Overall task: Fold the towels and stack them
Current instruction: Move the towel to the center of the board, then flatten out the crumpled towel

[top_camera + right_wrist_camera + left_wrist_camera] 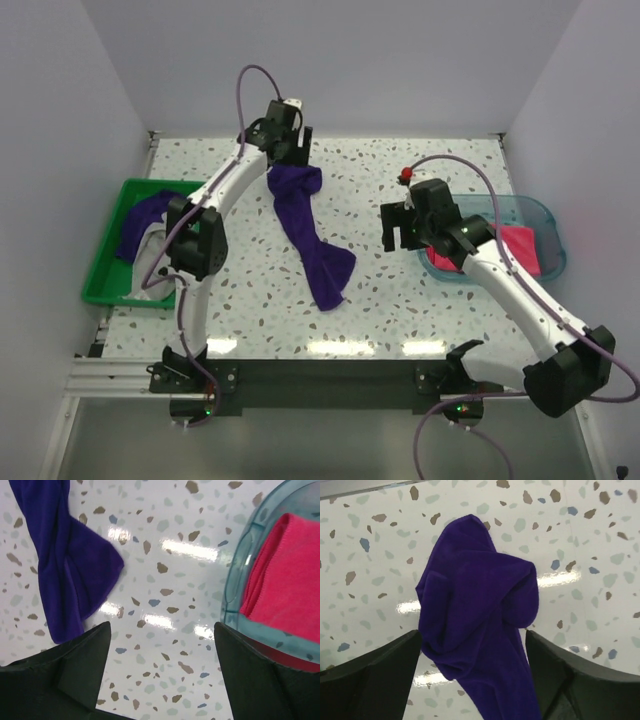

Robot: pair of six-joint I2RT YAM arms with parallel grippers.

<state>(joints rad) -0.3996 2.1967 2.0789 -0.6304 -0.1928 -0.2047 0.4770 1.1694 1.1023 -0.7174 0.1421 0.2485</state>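
A dark purple towel (305, 235) lies twisted in a long strip across the middle of the table. My left gripper (298, 150) is over its far end, jaws wide open, with the bunched cloth (475, 590) on the table well below the fingers (380, 670). My right gripper (400, 232) is open and empty, above bare table between the strip's near end (65, 565) and the tray. A hot pink towel (518, 248) lies folded in the teal tray (545, 215); it also shows in the right wrist view (290, 575). Another purple towel (140, 220) and a pale towel (150, 265) lie in the green bin.
The green bin (105, 260) stands at the left edge of the table. The teal tray's rim (235, 580) is just right of my right gripper (162, 630). White walls close in the back and both sides.
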